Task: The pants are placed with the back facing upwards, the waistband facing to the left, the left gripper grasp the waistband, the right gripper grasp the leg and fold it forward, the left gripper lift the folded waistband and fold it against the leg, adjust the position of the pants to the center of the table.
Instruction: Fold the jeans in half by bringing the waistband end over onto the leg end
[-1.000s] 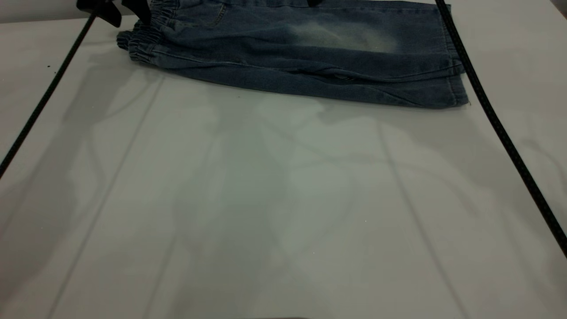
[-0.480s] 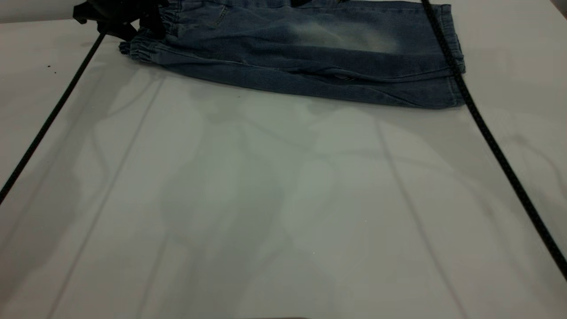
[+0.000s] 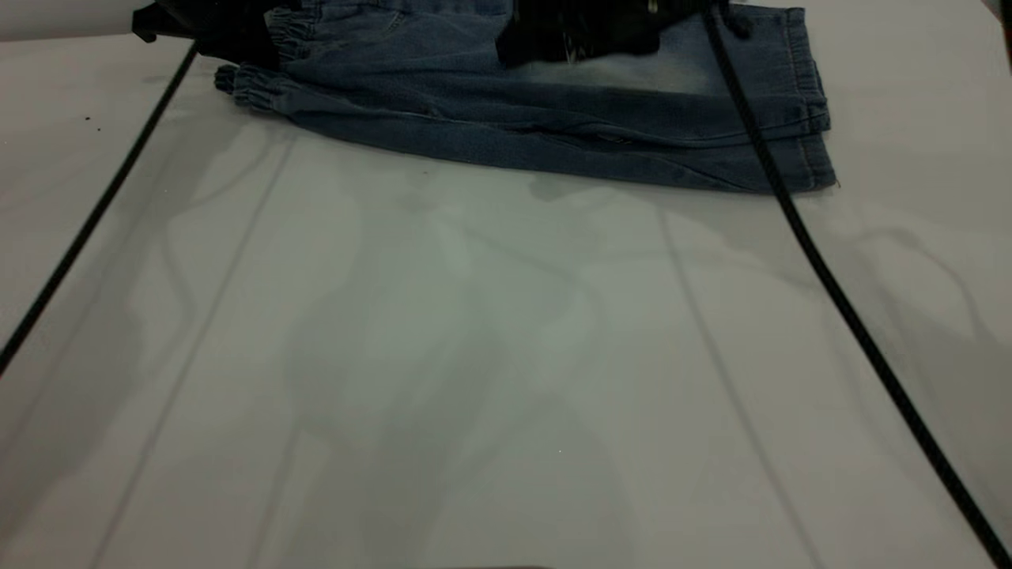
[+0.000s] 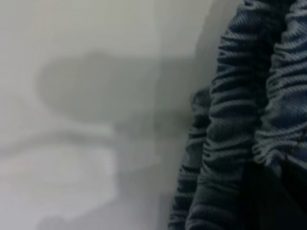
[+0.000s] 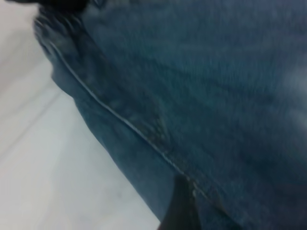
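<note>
Exterior view: the left gripper [image 3: 229,32] sits at the far left corner of the table [image 3: 474,356], against the gathered waistband [image 3: 273,55] of the pants [image 3: 538,118]. Whether its claw is open or closed on the fabric cannot be told; the black body masks the fingertips. A black braided cable [image 3: 95,213] runs from it diagonally across the near left of the tabletop.

The pants lie along the far edge of the table, folded lengthwise, waistband to the left and stitched hems [image 3: 814,134] to the right. The upper layer, the leg [image 3: 672,79], shows a pale faded patch.

The right gripper [image 3: 585,32] is low over the middle of the pants, its dark bulk covering part of the faded patch. Its claw state cannot be told either. A second black cable [image 3: 830,284] crosses the hem end and runs to the near right corner.

Left wrist view: only this view shows the elastic ruching of the waistband [image 4: 230,134] at close range, with bare table [image 4: 86,96] beside it; the denim is stacked in three ridges.

Right wrist view: denim [image 5: 201,96] fills the picture, with a stitched seam [image 5: 124,124] running diagonally and the table [image 5: 48,182] along one side. A dark finger [image 5: 180,211] rests at the cloth's edge.
</note>
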Controlling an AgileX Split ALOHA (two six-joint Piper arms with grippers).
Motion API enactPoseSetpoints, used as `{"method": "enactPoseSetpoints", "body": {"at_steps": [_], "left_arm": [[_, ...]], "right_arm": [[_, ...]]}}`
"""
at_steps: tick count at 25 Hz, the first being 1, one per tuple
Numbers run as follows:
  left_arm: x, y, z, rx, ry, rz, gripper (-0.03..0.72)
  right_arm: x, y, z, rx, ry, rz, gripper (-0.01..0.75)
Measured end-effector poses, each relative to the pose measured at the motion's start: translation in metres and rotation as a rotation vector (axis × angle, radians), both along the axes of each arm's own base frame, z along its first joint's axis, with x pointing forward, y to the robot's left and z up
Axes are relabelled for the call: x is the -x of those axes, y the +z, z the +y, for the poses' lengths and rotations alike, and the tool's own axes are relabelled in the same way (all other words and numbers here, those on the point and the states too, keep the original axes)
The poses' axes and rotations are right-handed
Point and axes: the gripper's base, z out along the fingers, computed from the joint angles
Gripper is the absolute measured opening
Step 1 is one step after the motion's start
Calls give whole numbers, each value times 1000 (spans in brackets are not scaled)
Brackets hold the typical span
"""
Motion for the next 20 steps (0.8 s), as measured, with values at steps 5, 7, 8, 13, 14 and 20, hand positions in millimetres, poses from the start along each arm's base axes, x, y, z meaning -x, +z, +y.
{"method": "enactPoseSetpoints", "body": {"at_steps": [5, 7, 8, 13, 14, 20], "left_arm": [[13, 20, -3, -30, -114, 118, 29], [18, 30, -4, -35, -146, 149, 29], [20, 37, -4, -36, -154, 153, 29], [28, 70, -6, -35, -182, 167, 28], [28, 75, -6, -36, -185, 162, 28], [32, 106, -9, -50, -211, 106, 28]], "right_arm": [[2, -6, 0, 42, 38, -4, 521], [2, -8, -1, 60, 47, -6, 521], [2, -10, -1, 65, 48, -2, 518], [6, -39, -1, 87, 55, 52, 504], [8, -44, 0, 87, 62, 64, 502], [25, -42, 38, 24, 166, 89, 500]]}}
